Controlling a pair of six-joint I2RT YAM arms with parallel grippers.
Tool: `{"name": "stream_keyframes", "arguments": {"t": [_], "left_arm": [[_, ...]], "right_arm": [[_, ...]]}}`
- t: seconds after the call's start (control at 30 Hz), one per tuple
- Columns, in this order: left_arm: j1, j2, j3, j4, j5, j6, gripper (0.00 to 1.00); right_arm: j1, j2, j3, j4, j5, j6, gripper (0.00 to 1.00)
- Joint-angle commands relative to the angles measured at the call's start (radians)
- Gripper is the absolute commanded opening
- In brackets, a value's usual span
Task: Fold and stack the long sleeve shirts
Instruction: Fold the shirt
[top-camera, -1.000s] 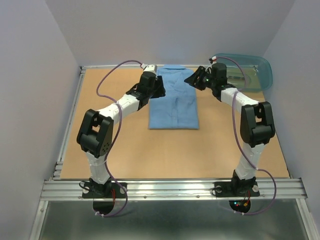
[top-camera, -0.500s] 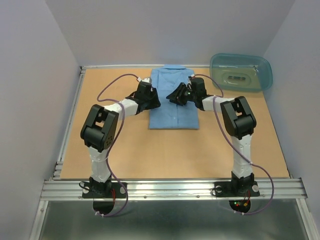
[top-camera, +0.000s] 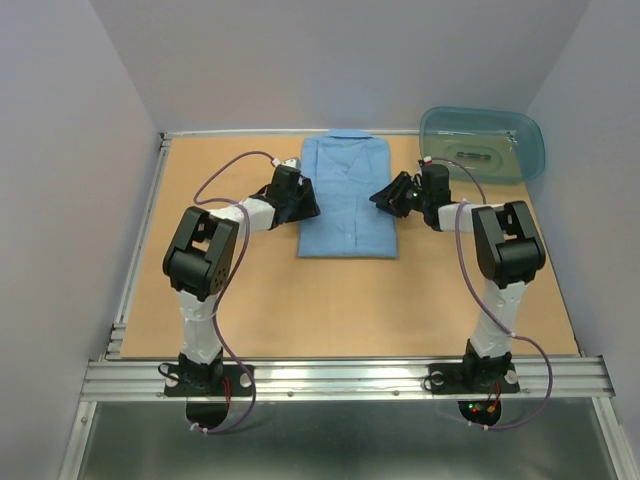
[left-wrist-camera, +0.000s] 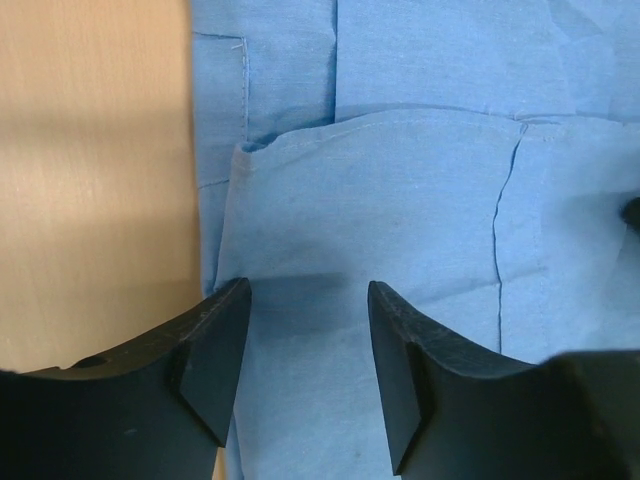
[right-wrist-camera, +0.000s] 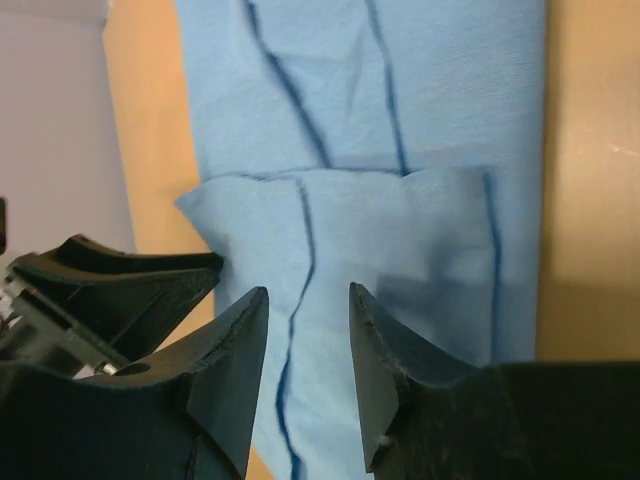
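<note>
Currently: table (top-camera: 300, 310) is a tan board with a metal rail along its near edge, where both arm bases are bolted.

Shirt (top-camera: 347, 205): one light blue shirt, folded into a neat rectangle. It lies flat at the middle of the far edge, collar towards that edge and hem towards the near edge. Left wrist view shows the shirt (left-wrist-camera: 400, 150) with a folded upper layer lying over a lower one, and its left side runs along bare table. Right wrist view shows the shirt (right-wrist-camera: 400, 100) with the same layered fold and several creases or seams running along it.

Tub (top-camera: 483, 145): translucent teal, at the far right corner, apart from the shirt.

Arms: both reach in low from the near edge and bend inward towards the shirt.

Left gripper (top-camera: 303, 198): at the shirt's left side. In its own view the left gripper (left-wrist-camera: 308, 295) has its jaws parted over the fabric, with nothing held between them. Contact with the cloth cannot be told.

Right gripper (top-camera: 385, 197): at the shirt's right side, facing the left one across the shirt. In its own view the right gripper (right-wrist-camera: 308, 295) is likewise spread and grasps nothing. The left gripper (right-wrist-camera: 110, 290) shows beyond the shirt's far side there.
</note>
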Motion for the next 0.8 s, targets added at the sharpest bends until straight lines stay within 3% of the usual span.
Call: {"name": "stream_keyframes", "arguments": {"t": [0.0, 0.23, 0.43, 0.77], "left_arm": [[-0.013, -0.166, -0.058, -0.015, -0.007, -0.026, 0.65], [-0.129, -0.386, -0.228, 0.023, 0.054, -0.086, 0.68], [-0.168, -0.348, -0.406, 0.223, 0.075, -0.178, 0.57], [-0.103, -0.298, -0.480, 0.214, 0.045, -0.213, 0.52]], "right_arm": [[0.004, -0.165, -0.085, 0.022, -0.104, -0.081, 0.44], [0.006, -0.307, -0.311, 0.087, -0.184, -0.072, 0.44], [0.018, -0.263, -0.420, 0.229, -0.204, -0.055, 0.44], [0.018, -0.236, -0.573, 0.262, -0.080, -0.109, 0.44]]}}
